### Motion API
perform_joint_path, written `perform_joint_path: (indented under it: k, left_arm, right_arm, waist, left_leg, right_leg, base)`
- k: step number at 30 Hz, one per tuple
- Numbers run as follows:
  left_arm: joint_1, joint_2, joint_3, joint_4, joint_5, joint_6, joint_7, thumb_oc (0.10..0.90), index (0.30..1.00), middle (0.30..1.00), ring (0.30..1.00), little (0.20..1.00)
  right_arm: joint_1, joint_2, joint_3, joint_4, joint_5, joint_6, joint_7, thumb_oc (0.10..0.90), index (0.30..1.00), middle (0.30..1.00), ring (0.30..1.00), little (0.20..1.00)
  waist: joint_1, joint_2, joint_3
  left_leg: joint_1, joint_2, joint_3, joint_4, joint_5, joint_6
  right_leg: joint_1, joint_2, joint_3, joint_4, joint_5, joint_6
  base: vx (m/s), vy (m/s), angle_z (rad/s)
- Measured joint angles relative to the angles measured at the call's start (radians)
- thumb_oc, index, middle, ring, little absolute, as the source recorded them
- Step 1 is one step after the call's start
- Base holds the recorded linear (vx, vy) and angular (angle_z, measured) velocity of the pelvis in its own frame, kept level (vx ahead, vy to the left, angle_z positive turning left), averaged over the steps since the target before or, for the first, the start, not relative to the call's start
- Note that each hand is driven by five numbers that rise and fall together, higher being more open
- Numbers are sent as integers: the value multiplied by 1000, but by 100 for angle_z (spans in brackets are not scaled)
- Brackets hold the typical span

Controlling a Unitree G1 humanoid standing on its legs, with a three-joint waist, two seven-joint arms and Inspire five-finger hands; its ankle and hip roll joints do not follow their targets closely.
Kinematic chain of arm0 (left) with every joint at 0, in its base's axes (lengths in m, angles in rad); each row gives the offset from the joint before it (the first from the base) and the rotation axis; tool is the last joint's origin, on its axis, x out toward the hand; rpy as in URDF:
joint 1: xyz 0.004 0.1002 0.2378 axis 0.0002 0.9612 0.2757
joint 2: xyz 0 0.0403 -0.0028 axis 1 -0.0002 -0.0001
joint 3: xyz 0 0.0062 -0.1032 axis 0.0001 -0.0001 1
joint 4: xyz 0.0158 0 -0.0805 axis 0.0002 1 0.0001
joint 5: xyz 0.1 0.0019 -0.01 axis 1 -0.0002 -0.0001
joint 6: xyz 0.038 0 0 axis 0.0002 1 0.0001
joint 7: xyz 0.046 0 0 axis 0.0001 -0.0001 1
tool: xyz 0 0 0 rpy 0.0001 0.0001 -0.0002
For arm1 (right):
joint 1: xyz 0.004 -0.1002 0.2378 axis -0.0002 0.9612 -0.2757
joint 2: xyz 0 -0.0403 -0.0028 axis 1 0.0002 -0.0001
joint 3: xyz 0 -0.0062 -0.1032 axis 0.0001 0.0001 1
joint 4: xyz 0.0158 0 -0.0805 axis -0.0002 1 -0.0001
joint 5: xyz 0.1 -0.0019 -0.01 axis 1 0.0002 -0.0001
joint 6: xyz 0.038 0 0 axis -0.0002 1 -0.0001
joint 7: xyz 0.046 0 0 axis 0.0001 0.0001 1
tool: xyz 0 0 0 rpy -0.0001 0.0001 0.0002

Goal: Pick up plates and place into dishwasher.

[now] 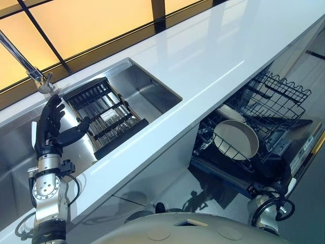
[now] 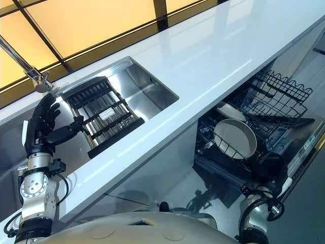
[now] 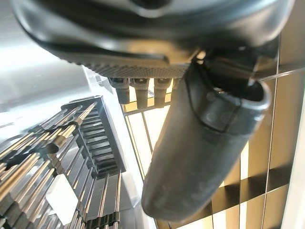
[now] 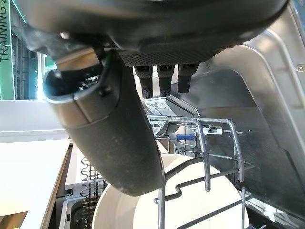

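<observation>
A white plate (image 1: pixel 236 138) stands on edge in the pulled-out dishwasher rack (image 1: pixel 277 94), with a second white plate (image 1: pixel 231 113) just behind it. My right hand (image 4: pixel 157 28) hangs open above that plate (image 4: pixel 190 205) and the rack's wires (image 4: pixel 206 157), holding nothing. My left hand (image 1: pixel 51 124) is raised over the sink (image 1: pixel 147 89), open and empty, its thumb pointing at the black drying rack (image 1: pixel 104 114) that sits inside. In the left wrist view the same hand (image 3: pixel 143 33) is above the drying rack (image 3: pixel 71 157), apart from it. No plate is visible on that rack.
A long white counter (image 1: pixel 213 66) runs between the sink and the dishwasher below its front edge. A chrome faucet (image 1: pixel 30 71) rises behind the sink at the left. The open dishwasher door (image 1: pixel 304 147) lies at the lower right.
</observation>
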Motion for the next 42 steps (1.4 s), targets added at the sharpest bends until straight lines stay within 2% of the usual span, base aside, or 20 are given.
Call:
perform_joint_path:
  k: [4,8,16,19,21,26,29,30,32,35,37,39,42]
  left_arm:
    - [-1,0,-1,-1,0,0,2,800,900,900,900,900]
    - [-4,0,-6,-2,0,2,18,800,900,900,900,900]
    - [-12,5,-14,-37,1,45,18,800,900,900,900,900]
    - [-21,5,-20,-37,1,50,18,800,900,900,900,900]
    - [-34,4,-32,-37,1,66,20,800,900,900,900,900]
    - [-39,-5,-79,-37,1,87,35,800,900,900,900,900]
    - [-47,-5,-97,-37,1,89,41,800,900,900,900,900]
    - [-51,-5,-100,-37,1,89,40,800,900,900,900,900]
    - [-62,-5,-104,-36,0,89,38,800,900,900,900,900]
    - [-99,-5,-121,-16,0,90,37,800,900,900,900,900]
    - [-107,-5,-141,-17,0,91,27,800,900,900,900,900]
    - [-105,-3,-135,-24,-2,90,15,800,900,900,900,900]
    - [-95,-2,-115,-29,-6,90,0,800,900,900,900,900]
  right_arm:
    - [-15,-1,-3,44,77,29,25,800,900,900,900,900]
    - [-13,2,21,63,88,61,71,800,900,900,900,900]
    - [8,-24,41,63,247,148,348,800,900,900,900,900]
    - [11,-47,44,63,264,172,429,800,900,900,900,900]
    - [11,-63,63,63,264,176,445,800,900,900,900,900]
    - [0,-83,155,63,181,111,419,800,900,900,900,900]
    - [-34,-96,188,63,135,107,397,800,900,900,900,900]
    - [-52,-113,210,63,135,116,397,800,900,900,900,900]
    - [-111,-160,256,78,153,184,415,800,900,900,900,900]
    - [-258,-217,323,227,206,226,455,800,900,900,900,900]
    - [-320,-217,326,273,246,226,457,800,900,900,900,900]
    - [-313,-228,329,272,259,206,482,800,900,900,900,900]
    - [-300,-199,351,267,268,200,501,800,900,900,900,900]
  waist:
    - [0,0,0]
    - [0,6,8]
    - [2,2,21]
    - [3,2,24]
    - [8,2,26]
    - [40,4,28]
    - [71,11,32]
    - [81,12,36]
    - [94,10,40]
    - [128,9,42]
    - [158,13,47]
    - [172,7,53]
    - [172,2,56]
  left_leg:
    - [-2,-1,-5,0,0,0]
    - [-4,-4,-15,0,1,1]
    - [-3,-8,-34,0,3,2]
    - [-4,-8,-44,0,6,0]
    - [-4,-8,-52,0,9,0]
    - [-2,-9,-69,0,20,5]
    - [-1,-10,-79,1,24,5]
    - [-2,-12,-86,1,27,5]
    - [-1,-14,-106,0,33,3]
    - [5,-12,-124,0,39,-1]
    - [4,-9,-136,1,45,-4]
    - [9,-9,-146,1,47,-7]
    - [13,-5,-150,1,48,-12]
  right_leg:
    - [1,0,-4,0,0,0]
    - [3,0,-14,-1,0,0]
    - [21,3,-33,-4,3,-5]
    - [23,4,-49,-4,3,-5]
    - [30,5,-60,-5,3,-5]
    - [37,2,-84,-6,3,-6]
    - [41,8,-92,-6,3,-6]
    - [45,7,-98,-6,3,-6]
    - [51,9,-115,-7,3,-6]
    - [63,14,-136,-10,2,-7]
    - [65,16,-150,-11,0,-10]
    - [74,17,-163,-8,-4,-17]
    - [76,22,-162,-6,-7,-21]
  base:
    - [7,5,2]
    - [14,9,7]
    - [46,16,6]
    - [68,26,9]
    - [93,51,15]
    - [97,73,9]
    - [85,48,8]
    - [66,20,19]
    - [64,5,21]
    - [47,-4,20]
    - [29,-18,27]
    - [18,-35,18]
    - [-1,-41,-1]
